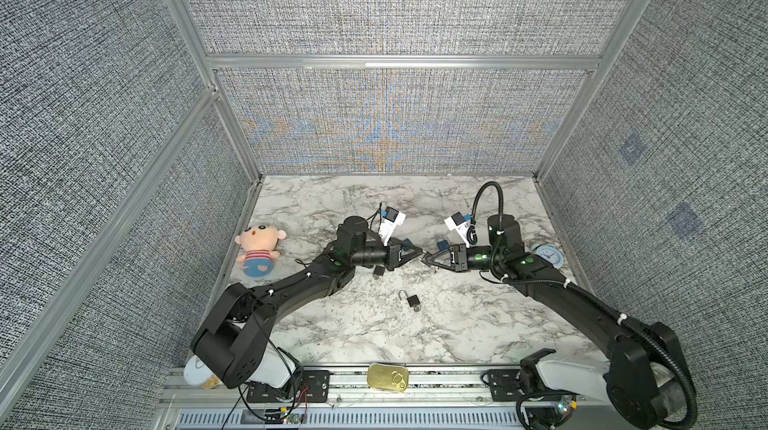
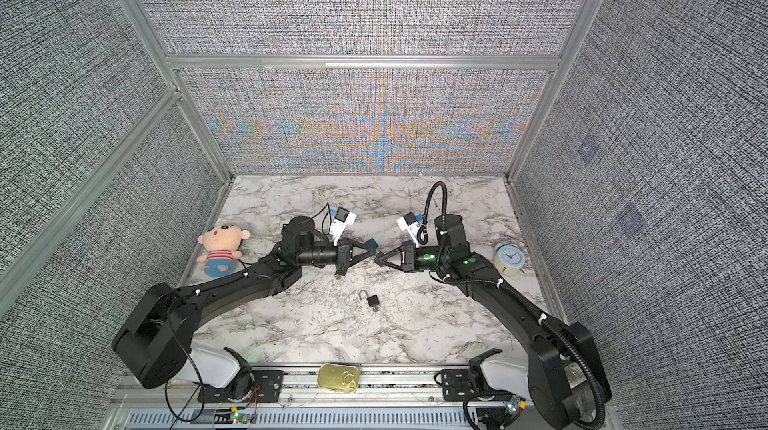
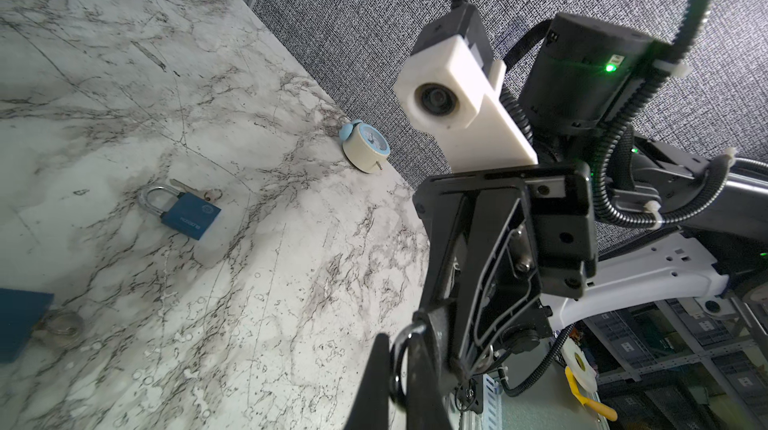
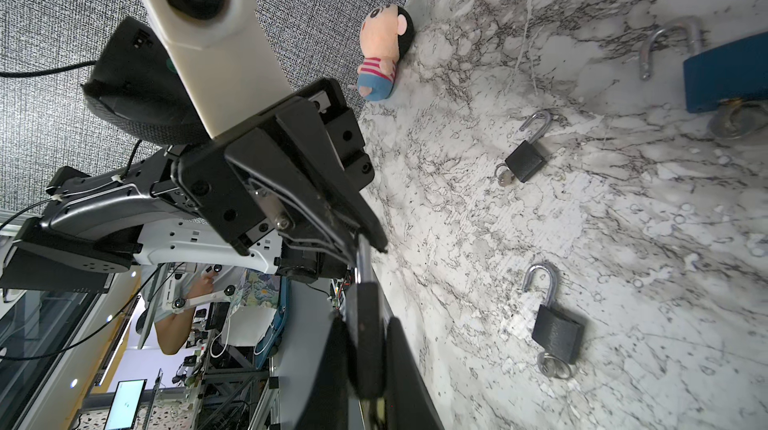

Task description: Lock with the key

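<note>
Meeting tip to tip above the middle of the marble table (image 1: 332, 324), two black robot arms are being shown from above. A small black padlock (image 4: 365, 324) is being clamped by its body in the right end effector (image 1: 426, 260), clear of the table. Its steel shackle (image 4: 362, 261) is being pinched at the far end by the left end effector (image 1: 419, 250), whose jaws are being pressed together. Whether a key is being carried in this padlock cannot be told. Just below the held padlock in both top views, a second black padlock (image 1: 413, 302) is being shown on the table, its shackle swung open and keys (image 4: 552, 365) in its base. Well left of the held padlock a plush doll (image 1: 257, 251) is being shown, and well right of it a pale blue alarm clock (image 1: 548, 256).
</note>
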Tool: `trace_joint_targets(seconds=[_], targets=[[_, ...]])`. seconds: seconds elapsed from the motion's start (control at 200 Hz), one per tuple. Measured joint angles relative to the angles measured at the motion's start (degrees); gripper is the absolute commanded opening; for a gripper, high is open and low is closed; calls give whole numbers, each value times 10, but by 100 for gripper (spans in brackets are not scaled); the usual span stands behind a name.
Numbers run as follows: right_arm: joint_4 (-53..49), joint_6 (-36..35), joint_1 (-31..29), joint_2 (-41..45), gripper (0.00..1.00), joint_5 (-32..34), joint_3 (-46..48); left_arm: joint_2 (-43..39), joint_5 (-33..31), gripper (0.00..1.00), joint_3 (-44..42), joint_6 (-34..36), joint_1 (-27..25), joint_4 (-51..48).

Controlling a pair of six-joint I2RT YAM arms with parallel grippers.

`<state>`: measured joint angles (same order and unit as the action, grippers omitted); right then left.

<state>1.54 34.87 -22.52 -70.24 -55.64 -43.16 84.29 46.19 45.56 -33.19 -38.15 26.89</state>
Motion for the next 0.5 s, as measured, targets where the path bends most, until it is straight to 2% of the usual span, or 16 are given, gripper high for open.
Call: trace_joint_targets(seconds=[0.185, 0.31, 0.5], targets=[[17, -8, -4, 6, 0, 4, 15, 11, 31, 28, 3, -23, 10, 6], [39, -12, -5, 10, 0, 4, 20, 12, 55, 32, -2, -50, 30, 38], [51, -12, -7, 12, 0, 4, 22, 18, 80, 33, -11, -94, 58, 86]])
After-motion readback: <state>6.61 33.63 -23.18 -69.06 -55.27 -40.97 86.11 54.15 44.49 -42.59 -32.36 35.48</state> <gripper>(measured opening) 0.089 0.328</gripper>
